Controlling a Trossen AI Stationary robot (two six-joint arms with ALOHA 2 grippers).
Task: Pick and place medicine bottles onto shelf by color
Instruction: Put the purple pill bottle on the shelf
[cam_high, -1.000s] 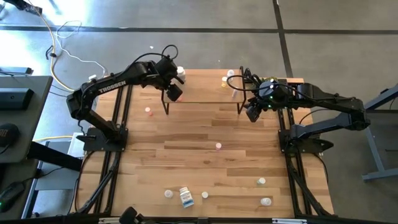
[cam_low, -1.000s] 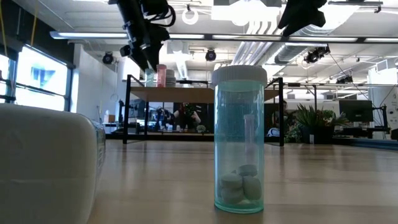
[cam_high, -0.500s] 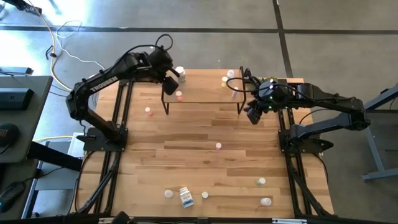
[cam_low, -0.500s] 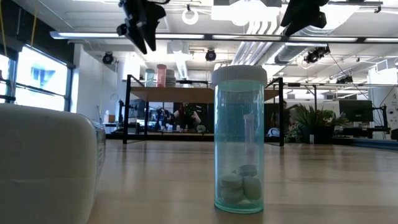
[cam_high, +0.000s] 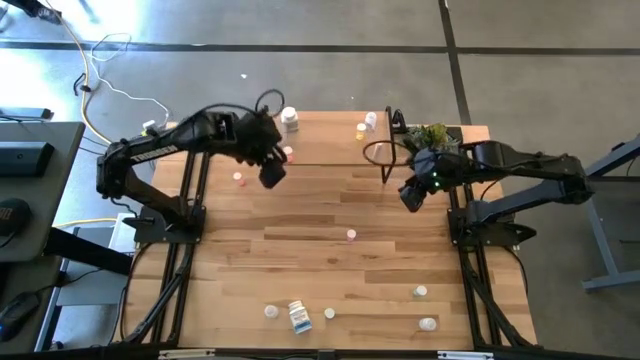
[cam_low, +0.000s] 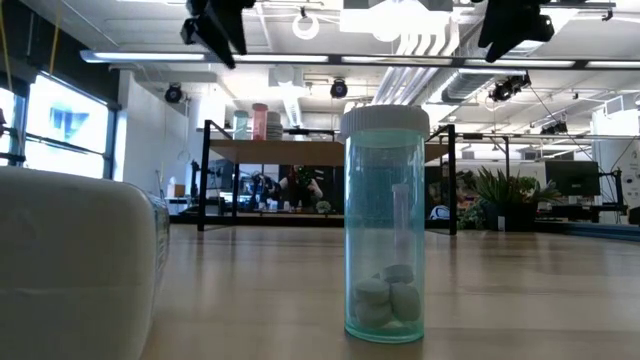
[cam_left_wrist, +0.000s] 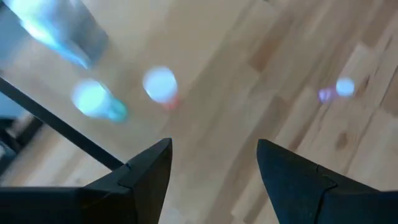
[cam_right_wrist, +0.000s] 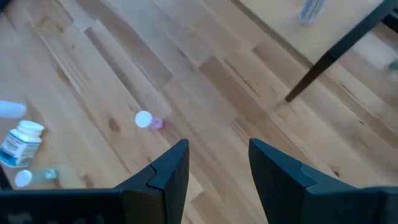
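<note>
Several medicine bottles are lying scattered over the wide plank surface (cam_high: 330, 215), and that spread is what is shaping the scene: the sorting looks only partly done.

Largest of the things standing on the surface, the shelf (cam_high: 330, 150) is sitting at the far edge, midway between the two arm bases, so that either arm can be reaching it. A white-capped bottle (cam_high: 290, 118) and a pink-capped one (cam_high: 288, 153) are standing toward its left end, while two small bottles (cam_high: 366, 124) are grouped near its right end, which suggests colours are being kept apart by ends.

Next in size, the left gripper (cam_high: 270, 172) is hanging just in front of the shelf's left end with its jaws spread and nothing between them, probably free for another pick. The right gripper (cam_high: 410, 195) is hovering off the shelf's right front leg, its jaws also parted and empty.

Smaller still, a labelled white bottle (cam_high: 298, 316) is lying on its side near the near edge, with little loose bottles beside it (cam_high: 270, 312) and toward the near right corner (cam_high: 427, 324). A pink-capped bottle (cam_high: 351, 236) is sitting alone near the middle, and another (cam_high: 238, 178) is waiting by the left edge of the shelf's front, close under the left gripper.
</note>
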